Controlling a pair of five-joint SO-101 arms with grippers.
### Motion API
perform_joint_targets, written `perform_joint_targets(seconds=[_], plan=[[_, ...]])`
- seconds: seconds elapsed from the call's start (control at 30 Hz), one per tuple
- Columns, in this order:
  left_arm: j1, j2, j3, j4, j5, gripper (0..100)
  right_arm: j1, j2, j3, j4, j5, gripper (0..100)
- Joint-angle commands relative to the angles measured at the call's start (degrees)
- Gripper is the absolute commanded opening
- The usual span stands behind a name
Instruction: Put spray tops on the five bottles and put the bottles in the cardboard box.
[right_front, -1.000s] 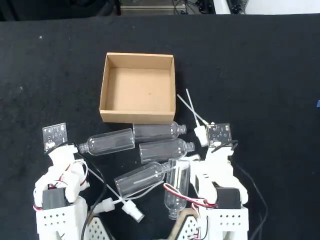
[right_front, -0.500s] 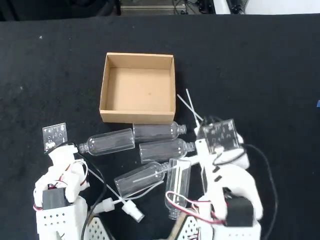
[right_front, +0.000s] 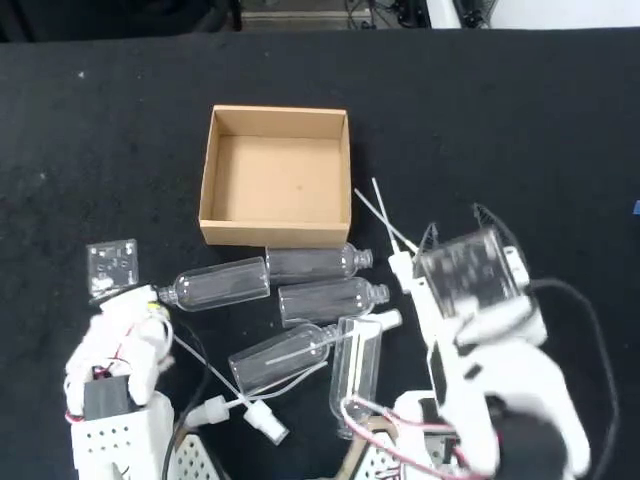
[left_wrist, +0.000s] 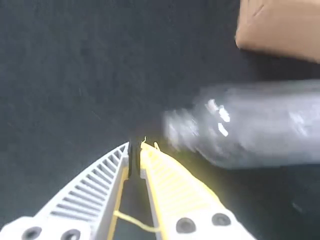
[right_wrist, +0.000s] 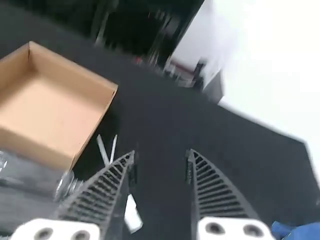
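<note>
The right arm (right_front: 490, 340) stands raised with the right gripper (right_wrist: 161, 156) partly open, while the left arm (right_front: 118, 345) crouches low, the left gripper (left_wrist: 135, 148) pinched together.

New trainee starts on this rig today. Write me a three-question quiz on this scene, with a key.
1. How many bottles lie on the table outside the cardboard box? A. three B. five C. seven
2. True or false: the cardboard box already holds a bottle.
3. Fill in: in the right wrist view, the right gripper has its jaws ____.
Key: 1 B; 2 false; 3 open.
</note>
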Motion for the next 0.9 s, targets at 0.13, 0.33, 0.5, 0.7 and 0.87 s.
perform_joint_targets(seconds=[0.13, 0.33, 0.5, 0.7, 0.87], plan=[[-6.6, -0.8, -5.1, -11.9, -15.5, 3, -0.5, 3.9, 19.3, -9.8, 0.4, 14.9], [-6.5, -0.4, -15.8, -11.3, -17.4, 4, -0.8, 3.9, 37.5, -21.7, 0.3, 15.1], [-1.1, 1.3, -22.7, -5.3, -17.3, 24, -0.8, 3.9, 41.5, -23.6, 0.3, 15.2], [7.1, 15.1, -27.6, -4.1, -17.8, 25, -0.5, 3.9, 43.4, -23.6, -2.5, 15.2], [11.4, 32.4, -34.4, -4.1, -17.8, 25, -0.5, 3.9, 43.5, -23.6, -2.9, 15.2]])
